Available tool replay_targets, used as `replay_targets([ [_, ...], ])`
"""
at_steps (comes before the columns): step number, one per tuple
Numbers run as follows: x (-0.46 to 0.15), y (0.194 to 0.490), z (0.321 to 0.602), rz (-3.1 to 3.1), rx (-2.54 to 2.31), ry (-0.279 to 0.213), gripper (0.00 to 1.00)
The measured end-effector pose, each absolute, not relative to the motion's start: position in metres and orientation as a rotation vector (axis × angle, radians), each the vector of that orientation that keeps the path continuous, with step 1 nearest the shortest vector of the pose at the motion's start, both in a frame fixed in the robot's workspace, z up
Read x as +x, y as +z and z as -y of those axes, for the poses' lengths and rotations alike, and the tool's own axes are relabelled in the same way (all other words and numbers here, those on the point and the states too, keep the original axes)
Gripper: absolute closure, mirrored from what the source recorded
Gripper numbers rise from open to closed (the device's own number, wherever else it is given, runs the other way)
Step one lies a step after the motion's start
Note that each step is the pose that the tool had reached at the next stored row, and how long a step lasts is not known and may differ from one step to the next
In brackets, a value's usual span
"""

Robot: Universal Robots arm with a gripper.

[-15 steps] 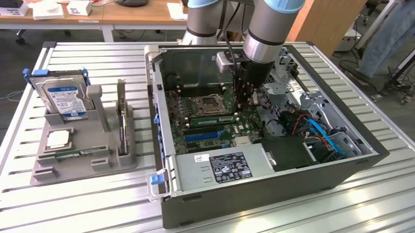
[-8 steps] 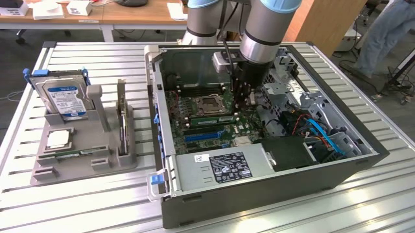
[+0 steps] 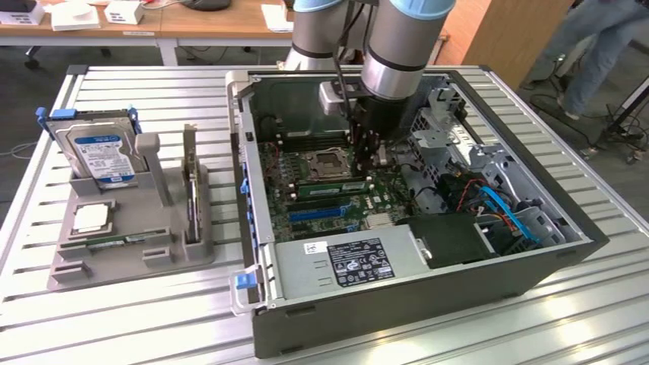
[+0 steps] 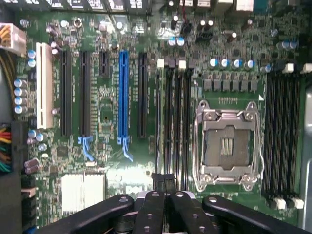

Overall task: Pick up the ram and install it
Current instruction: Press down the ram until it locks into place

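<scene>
Reaching: black fingers (image 4: 163, 187) pressed together just above the end of the ram (image 3: 332, 185), down inside the open computer case (image 3: 406, 319).
Ram: slim green circuit-board stick, standing on edge in a slot on the motherboard (image 4: 102, 126), just beside the CPU socket (image 4: 228, 146); in the wrist view it runs edge-on as a thin dark line out from under the fingers.
Arm: smooth grey tube with a pale blue joint cap (image 3: 406, 46), dropping into the case near the table's far edge.
Motherboard: green, densely studded with small parts; long black slots, one blue slot (image 4: 123, 92), one white slot (image 4: 44, 85).
CPU socket: square, framed in bright metal, with a dark centre.
Table: ribbed, slatted metal (image 3: 132, 319).
Holder: grey moulded stand (image 3: 121, 251) near the table's edge on the exterior view's left.
Hard drive: silver, blue-white label (image 3: 102, 156), upright in the holder.
Processor chip: small flat silver square (image 3: 91, 218), lying in the holder.
Person: legs in jeans (image 3: 598, 46), beyond the table's far corner.
</scene>
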State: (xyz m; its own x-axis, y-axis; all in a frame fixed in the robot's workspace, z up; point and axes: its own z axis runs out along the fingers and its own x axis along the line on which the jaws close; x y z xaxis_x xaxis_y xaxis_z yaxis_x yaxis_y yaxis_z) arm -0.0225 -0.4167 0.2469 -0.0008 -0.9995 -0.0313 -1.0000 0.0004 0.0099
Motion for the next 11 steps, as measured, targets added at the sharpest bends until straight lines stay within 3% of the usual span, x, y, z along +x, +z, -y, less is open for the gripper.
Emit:
replay_targets([
  [11, -0.039, 0.247, 0.417, -2.211, -2.21, 0.046, 0.91],
])
